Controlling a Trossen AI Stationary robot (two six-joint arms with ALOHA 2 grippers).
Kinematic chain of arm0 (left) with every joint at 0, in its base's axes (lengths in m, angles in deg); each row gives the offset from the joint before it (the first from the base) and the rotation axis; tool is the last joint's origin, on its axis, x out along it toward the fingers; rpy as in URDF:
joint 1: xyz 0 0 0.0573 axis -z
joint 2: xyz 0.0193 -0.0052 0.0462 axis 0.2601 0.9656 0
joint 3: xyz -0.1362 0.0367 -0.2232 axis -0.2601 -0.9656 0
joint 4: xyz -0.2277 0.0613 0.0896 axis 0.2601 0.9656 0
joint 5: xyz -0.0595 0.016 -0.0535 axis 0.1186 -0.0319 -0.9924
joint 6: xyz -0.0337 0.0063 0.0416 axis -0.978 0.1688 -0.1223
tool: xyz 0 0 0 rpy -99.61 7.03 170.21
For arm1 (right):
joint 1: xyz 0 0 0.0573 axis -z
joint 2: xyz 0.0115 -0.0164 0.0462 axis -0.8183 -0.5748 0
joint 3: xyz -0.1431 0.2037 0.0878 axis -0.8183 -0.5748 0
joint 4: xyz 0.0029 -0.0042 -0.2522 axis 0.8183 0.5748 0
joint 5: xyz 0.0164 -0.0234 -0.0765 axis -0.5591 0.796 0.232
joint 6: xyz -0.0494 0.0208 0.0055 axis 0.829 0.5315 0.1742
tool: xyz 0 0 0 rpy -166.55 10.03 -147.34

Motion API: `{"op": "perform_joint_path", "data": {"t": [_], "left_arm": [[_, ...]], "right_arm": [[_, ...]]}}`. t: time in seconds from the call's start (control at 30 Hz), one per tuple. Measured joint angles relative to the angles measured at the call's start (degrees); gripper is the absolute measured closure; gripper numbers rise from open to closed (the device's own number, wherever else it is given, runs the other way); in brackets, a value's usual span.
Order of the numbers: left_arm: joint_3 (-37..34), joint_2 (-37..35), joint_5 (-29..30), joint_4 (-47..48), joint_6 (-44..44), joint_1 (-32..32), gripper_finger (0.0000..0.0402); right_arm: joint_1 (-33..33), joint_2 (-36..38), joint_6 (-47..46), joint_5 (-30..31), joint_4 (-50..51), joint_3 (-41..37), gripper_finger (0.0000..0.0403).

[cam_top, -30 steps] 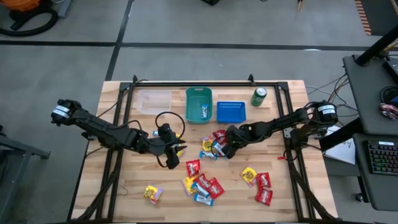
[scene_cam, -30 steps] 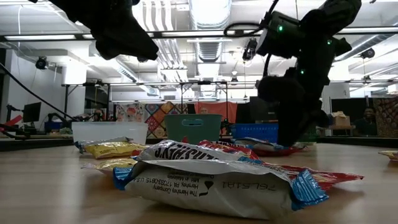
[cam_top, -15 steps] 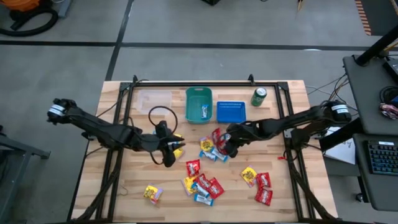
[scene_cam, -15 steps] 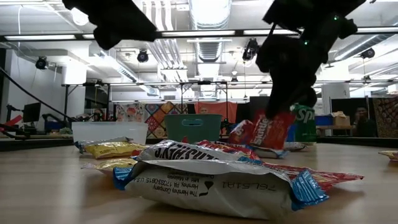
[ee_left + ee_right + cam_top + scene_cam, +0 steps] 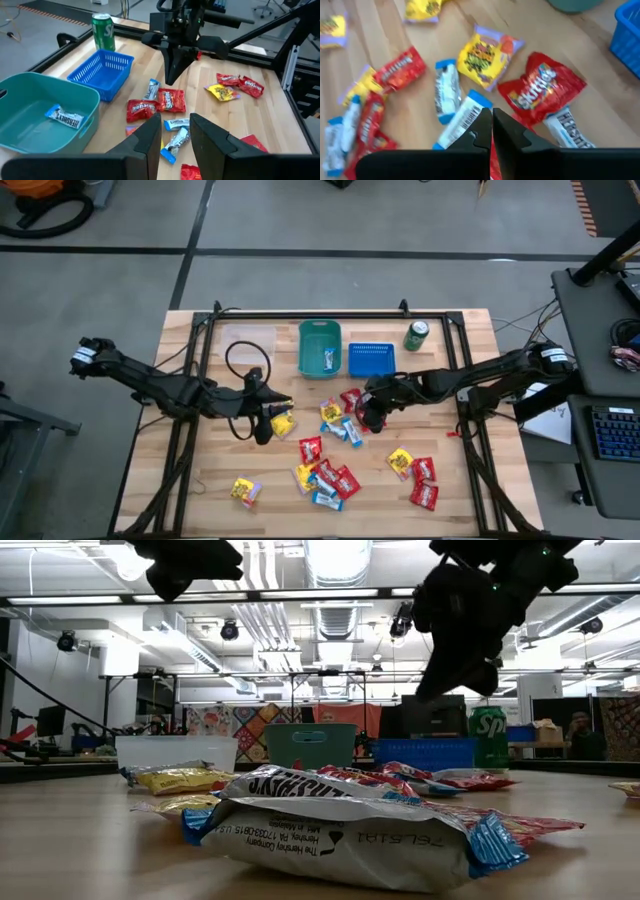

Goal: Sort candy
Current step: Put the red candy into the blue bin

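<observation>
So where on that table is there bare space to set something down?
Bare wood lies along the table's left edge, beside the lone yellow candy, and right of the green can. The middle candy pile and the bins are crowded.

candy (image 5: 330, 448): red, yellow, blue-white | basket (image 5: 371, 360): blue | bin (image 5: 320, 348): teal

Two slim black jointed arms (image 5: 160, 385) with looping black cables, silver-banded bases.

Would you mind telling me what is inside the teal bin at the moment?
The teal bin holds one blue-and-white wrapped candy, lying flat on its floor. The rest of the floor in view is bare; the near corner is cut off in the left wrist view.
</observation>
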Motion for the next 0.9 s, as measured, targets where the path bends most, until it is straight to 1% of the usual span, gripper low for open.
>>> {"op": "perform_joint_path", "data": {"t": [0.07, 0.2, 0.33, 0.47, 0.53, 0.67, 0.8, 0.9], "left_arm": [[0.0, 0.4, 0.0, -0.1, 0.1, 0.0, 0.0316], [0.0, 1.2, 0.0, 0.5, 0.4, 0.0, 0.0316], [0.0, 1.8, 0.0, 0.6, 0.1, 0.0, 0.0316], [0.0, 2.0, -0.1, 0.7, -0.2, 0.0, 0.0316], [0.0, 2.0, -0.1, 0.7, -0.1, 0.0, 0.0316], [0.0, 2.0, 0.0, 0.7, -0.1, 0.0, 0.0316], [-0.1, 2.0, 0.0, 0.6, 0.0, 0.0, 0.0316], [-0.1, 2.0, 0.0, 0.5, 0.0, 0.0, 0.0316]], "right_arm": [[-0.2, -0.4, 3.2, -0.2, 1.6, 0.0, 0.0394], [-2.0, -1.7, 19.6, -1.6, 4.2, 0.0, 0.0393], [-3.2, -2.6, 27.5, -2.3, 4.3, 0.0, 0.0383], [-3.8, -2.7, 29.3, -2.7, 6.5, 0.0, 0.0353], [-4.1, -2.7, 29.1, -2.3, 8.6, 0.0, 0.0329], [-5.3, -3.6, 28.5, 0.7, 10.0, 0.0, 0.0276], [-6.1, -6.3, 27.6, 2.3, 9.5, 0.0, 0.0227], [-6.2, -9.1, 26.2, 3.0, 9.7, 0.0, 0.0202]]}}
